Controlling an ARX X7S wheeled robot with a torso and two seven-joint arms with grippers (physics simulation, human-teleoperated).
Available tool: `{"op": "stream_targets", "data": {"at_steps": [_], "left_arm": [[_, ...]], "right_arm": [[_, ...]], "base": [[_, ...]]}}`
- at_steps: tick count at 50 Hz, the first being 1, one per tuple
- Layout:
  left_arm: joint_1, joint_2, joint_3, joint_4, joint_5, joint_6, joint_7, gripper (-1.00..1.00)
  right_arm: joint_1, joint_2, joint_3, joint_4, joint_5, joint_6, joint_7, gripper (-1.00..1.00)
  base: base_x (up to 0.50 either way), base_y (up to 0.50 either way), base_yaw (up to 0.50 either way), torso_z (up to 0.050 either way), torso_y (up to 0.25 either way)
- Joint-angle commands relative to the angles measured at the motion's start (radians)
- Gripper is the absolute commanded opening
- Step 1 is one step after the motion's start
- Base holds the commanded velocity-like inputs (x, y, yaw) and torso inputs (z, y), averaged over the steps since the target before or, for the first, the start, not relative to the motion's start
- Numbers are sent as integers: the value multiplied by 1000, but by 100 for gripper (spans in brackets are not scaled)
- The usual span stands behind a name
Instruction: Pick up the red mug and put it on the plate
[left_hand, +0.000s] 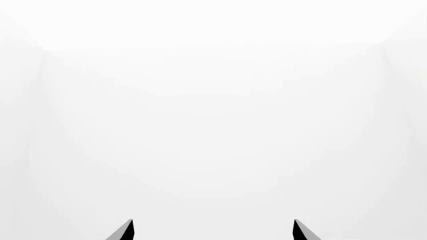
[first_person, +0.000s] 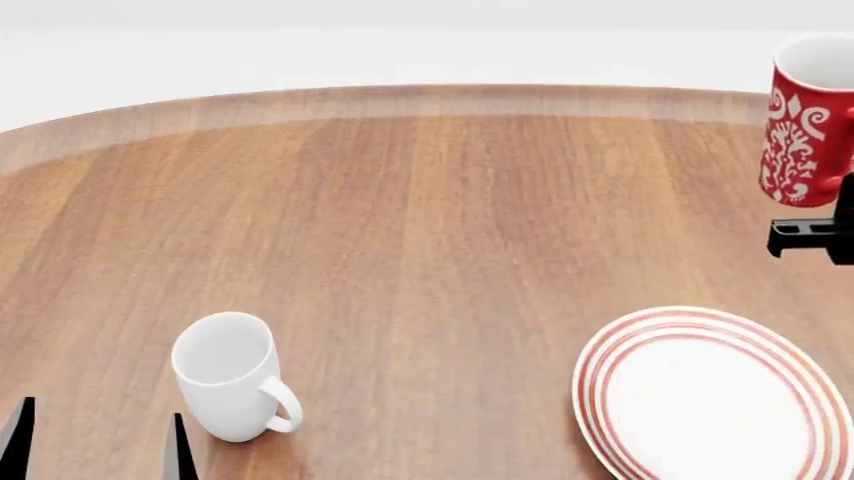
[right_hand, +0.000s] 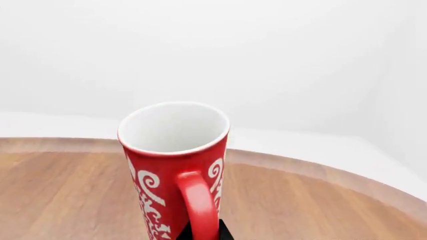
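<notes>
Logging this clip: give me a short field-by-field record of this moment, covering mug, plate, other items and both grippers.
red mug: upright, raised at the far right, off the plate
right gripper: closed on the mug's handle, only partly in view
plate: empty, on the wooden table, near right
white mug: upright, near left, untouched
left gripper: open, holding nothing
task status: placing not yet done

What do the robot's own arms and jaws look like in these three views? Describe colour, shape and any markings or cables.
Little shows. The left gripper appears as two thin, pointed jaws, black with a grey face, tapering like blades. The right gripper is a black, boxy, angular block at the head view's right edge, with a dark wedge under the red mug in the right wrist view. No cables, markings or arm links are visible.
</notes>
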Motion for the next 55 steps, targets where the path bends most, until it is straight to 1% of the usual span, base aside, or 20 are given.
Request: {"op": "stream_targets", "data": {"at_steps": [1, 14, 21, 41, 55], "left_arm": [[-1, 0, -1, -1, 6, 1, -6, 100], [-2, -1, -1, -2, 15, 3, -13, 100], [-2, -2, 1, -2, 16, 2, -15, 100], [-4, -5, 6, -3, 19, 5, -22, 100], [-7, -8, 12, -5, 22, 9, -24, 100]], "right_arm": [[65, -62, -43, 122, -53, -31, -80, -100], [66, -90, -64, 173, -70, -68, -127, -100], [68, -105, -49, 208, -57, -87, -143, -100], [-5, -134, -28, 281, -53, -195, -184, -100], [-27, -141, -33, 303, -73, -229, -181, -100]], "base": [[0, 0, 0, 0, 0], [0, 0, 0, 0, 0], [0, 0, 0, 0, 1], [0, 0, 0, 0, 0], [0, 0, 0, 0, 1]]}}
